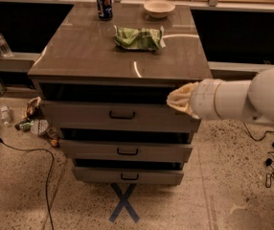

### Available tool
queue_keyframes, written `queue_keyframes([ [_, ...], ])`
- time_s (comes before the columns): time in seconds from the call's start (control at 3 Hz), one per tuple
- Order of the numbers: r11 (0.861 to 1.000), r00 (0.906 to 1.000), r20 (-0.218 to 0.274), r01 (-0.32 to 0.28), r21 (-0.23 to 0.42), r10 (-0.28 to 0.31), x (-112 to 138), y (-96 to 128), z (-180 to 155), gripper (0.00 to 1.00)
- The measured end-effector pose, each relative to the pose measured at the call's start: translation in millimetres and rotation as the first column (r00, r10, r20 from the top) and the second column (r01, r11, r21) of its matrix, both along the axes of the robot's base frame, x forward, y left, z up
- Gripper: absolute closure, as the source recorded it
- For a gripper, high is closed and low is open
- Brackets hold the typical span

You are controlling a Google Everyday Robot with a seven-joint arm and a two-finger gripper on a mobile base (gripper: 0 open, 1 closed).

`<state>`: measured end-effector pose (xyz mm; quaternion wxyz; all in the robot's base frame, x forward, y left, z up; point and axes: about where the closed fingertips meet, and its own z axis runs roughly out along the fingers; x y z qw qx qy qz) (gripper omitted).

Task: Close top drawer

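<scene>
The top drawer (79, 115) stands pulled out a little from under the counter (89, 51), with a dark gap above its front and a dark handle (122, 114) at its centre. The tool (181, 99), the tan tip of the white arm (242, 99) reaching in from the right, is in the air near the right end of the drawer's upper front edge, clear of it; how far open it is, or whether it grips anything, I cannot tell. On the counter are a can (104, 4), a bowl (159, 7) and a green bag (139, 37).
</scene>
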<state>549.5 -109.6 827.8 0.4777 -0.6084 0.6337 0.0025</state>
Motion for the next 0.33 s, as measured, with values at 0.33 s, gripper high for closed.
queue_keyframes([
  [0.33, 1.0, 1.0, 0.005, -0.006, 0.028, 0.006, 0.8, 1.9, 16.0, 0.86],
])
